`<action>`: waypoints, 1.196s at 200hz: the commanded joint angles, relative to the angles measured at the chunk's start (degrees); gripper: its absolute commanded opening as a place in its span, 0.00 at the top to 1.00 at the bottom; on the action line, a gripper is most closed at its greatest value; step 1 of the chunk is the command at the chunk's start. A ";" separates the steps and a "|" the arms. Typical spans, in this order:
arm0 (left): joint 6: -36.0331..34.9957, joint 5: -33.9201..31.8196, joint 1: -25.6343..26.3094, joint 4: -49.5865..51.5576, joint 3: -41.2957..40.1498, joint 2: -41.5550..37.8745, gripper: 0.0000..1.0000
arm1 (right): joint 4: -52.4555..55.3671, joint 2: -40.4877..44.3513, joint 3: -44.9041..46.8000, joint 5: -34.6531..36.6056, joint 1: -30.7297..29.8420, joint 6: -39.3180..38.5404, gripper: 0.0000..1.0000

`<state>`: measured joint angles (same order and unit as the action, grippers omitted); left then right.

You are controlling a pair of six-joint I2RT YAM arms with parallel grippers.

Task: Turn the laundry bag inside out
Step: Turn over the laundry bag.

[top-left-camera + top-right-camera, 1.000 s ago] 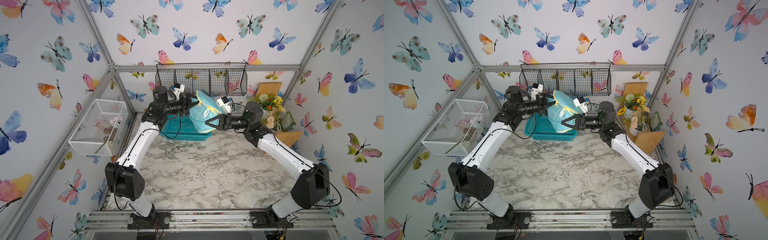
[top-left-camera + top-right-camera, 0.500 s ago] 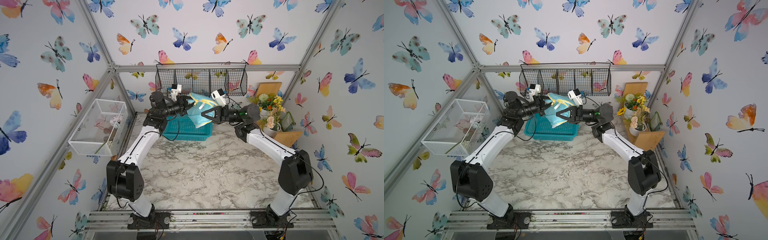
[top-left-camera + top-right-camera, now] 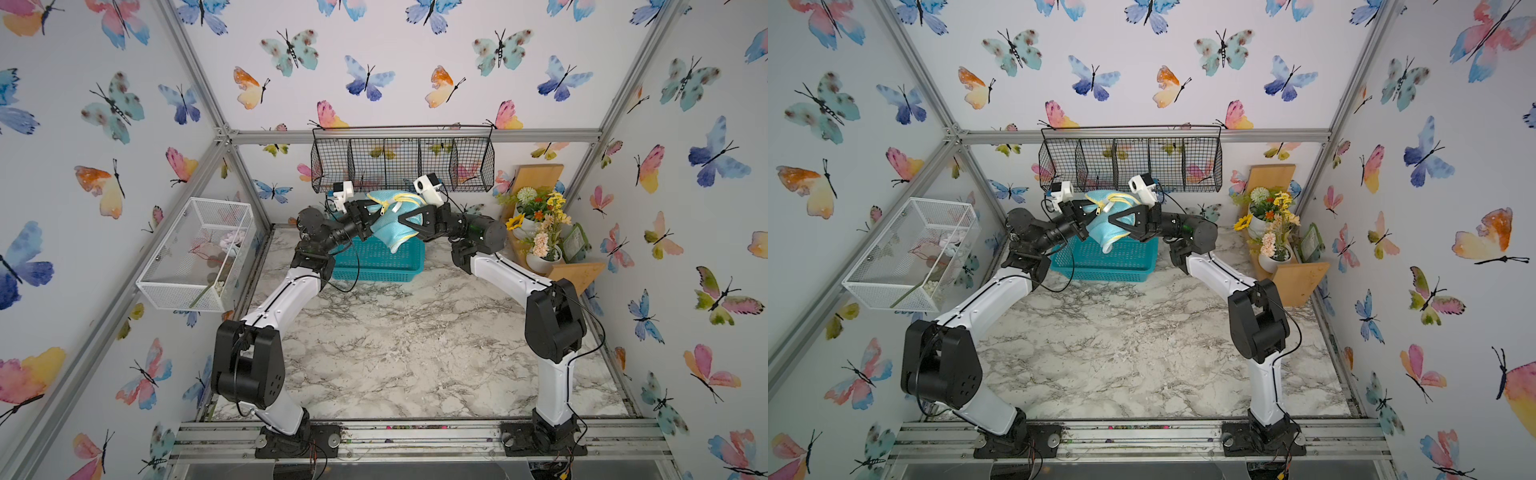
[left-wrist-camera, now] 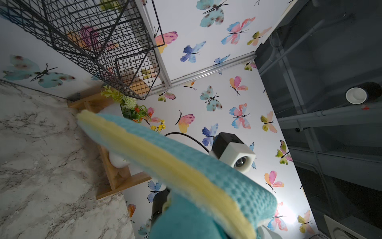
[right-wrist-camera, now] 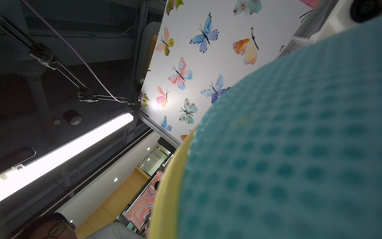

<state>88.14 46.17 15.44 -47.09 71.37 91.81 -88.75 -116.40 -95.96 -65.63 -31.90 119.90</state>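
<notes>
The laundry bag (image 3: 394, 227) (image 3: 1105, 232), light-turquoise mesh with yellow piping, hangs crumpled in the air between my two grippers, above the teal basket and just below the black wire basket. My left gripper (image 3: 375, 217) (image 3: 1087, 219) grips its left fold. My right gripper (image 3: 406, 221) (image 3: 1115, 221) is shut on its right side. Folded mesh and piping of the laundry bag (image 4: 186, 165) hide my left jaws in the left wrist view. In the right wrist view the laundry bag (image 5: 289, 144) fills the near field and hides the right jaws.
A rigid teal plastic basket (image 3: 376, 264) (image 3: 1100, 264) sits on the marble table directly under the bag. A black wire basket (image 3: 403, 164) hangs on the back wall close above both grippers. A white mesh box (image 3: 199, 253) juts from the left wall. Flower pots on a wooden shelf (image 3: 540, 224) stand back right.
The right arm has raised its side of the bag up and back toward the wire basket. The left gripper has closed on the bag, which is now more crumpled between the two grippers.
</notes>
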 commanded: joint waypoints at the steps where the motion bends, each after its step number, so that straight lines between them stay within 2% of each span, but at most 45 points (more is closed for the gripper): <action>1: 7.05 6.38 4.14 -12.20 -3.46 -2.02 1.00 | -14.45 1.00 2.11 10.91 -0.92 4.90 0.97; 24: 13.52 5.60 3.55 -19.77 -3.61 -3.83 1.00 | -13.38 1.32 6.46 13.07 0.81 4.13 0.71; 35: 15.68 4.93 3.28 -22.59 -3.57 -4.34 1.00 | -13.20 1.44 7.21 13.73 1.34 4.28 0.53; 43: 16.12 4.70 2.91 -22.92 -3.53 -4.68 1.00 | -13.32 1.65 7.68 14.10 1.70 4.59 0.42; 53: 14.96 5.28 2.42 -20.59 -3.12 -5.36 1.00 | -12.75 1.99 8.02 13.71 1.99 4.90 0.36; 83: 4.25 5.72 0.68 -5.31 -1.91 -7.87 1.00 | -5.34 5.23 11.42 7.54 2.35 1.82 0.23; 112: -3.12 4.52 -1.10 6.15 0.78 -8.79 1.00 | 10.09 12.99 19.78 2.67 4.85 -8.66 0.19; 138: -14.05 1.93 -1.89 22.02 5.89 -9.14 1.00 | 38.13 20.93 22.20 0.84 8.23 -26.81 0.17; 169: -26.48 -4.36 -1.88 40.29 12.64 -8.67 1.00 | 70.85 25.08 15.51 2.79 9.58 -47.51 0.15; 215: -35.50 -15.09 0.03 52.18 17.86 -7.53 1.00 | 99.59 21.80 3.73 11.61 8.59 -59.95 0.22; 239: -36.96 -17.90 1.95 53.06 18.62 -6.78 1.00 | 102.34 20.35 1.46 14.18 7.41 -60.40 0.32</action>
<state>57.04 34.57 15.46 1.34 88.07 84.93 1.04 -94.41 -92.18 -56.16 -23.44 65.60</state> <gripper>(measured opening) 0.151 0.723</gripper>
